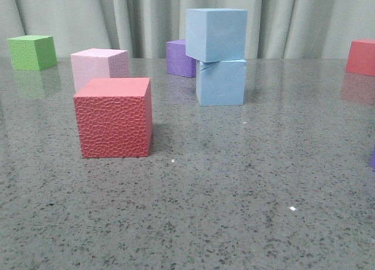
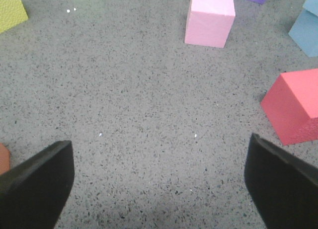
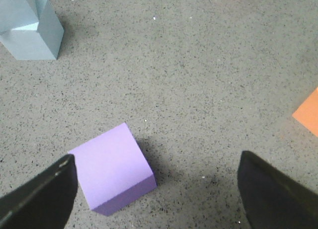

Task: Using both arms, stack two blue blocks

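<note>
Both pincers agape, upper blue block [image 1: 216, 34] askew atop lower blue block [image 1: 221, 82]

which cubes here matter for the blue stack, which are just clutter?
Job:
upper blue block, resting on lower blue block
left hand and right hand, both open, holding nothing

Clutter:
red cube
pink cube
green cube
dark purple cube
light purple cube
</note>
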Robot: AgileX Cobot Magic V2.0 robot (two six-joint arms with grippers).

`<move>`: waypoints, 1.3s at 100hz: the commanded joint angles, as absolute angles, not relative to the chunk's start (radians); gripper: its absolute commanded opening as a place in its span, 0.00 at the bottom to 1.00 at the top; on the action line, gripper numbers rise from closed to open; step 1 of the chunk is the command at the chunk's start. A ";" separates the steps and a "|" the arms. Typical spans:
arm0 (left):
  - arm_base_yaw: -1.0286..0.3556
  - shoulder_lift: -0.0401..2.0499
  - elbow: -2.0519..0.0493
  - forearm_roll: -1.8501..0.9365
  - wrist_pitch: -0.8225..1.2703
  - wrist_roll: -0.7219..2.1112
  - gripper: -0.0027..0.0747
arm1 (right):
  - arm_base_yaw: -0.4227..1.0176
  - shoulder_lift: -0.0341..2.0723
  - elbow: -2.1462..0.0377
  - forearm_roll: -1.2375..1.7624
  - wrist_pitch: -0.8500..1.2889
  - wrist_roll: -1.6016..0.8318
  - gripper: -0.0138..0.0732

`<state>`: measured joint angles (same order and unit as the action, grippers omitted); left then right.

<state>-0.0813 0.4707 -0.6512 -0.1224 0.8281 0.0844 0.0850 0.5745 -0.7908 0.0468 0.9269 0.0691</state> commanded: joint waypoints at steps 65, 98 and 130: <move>-0.078 0.475 -0.674 -0.144 0.769 0.074 0.50 | 0.083 0.496 -0.764 0.040 0.842 0.057 0.47; -0.078 0.475 -0.674 -0.144 0.769 0.074 0.01 | 0.083 0.496 -0.764 0.040 0.843 0.057 0.08; -0.078 0.475 -0.674 -0.144 0.769 0.074 0.01 | 0.083 0.496 -0.764 0.040 0.843 0.057 0.08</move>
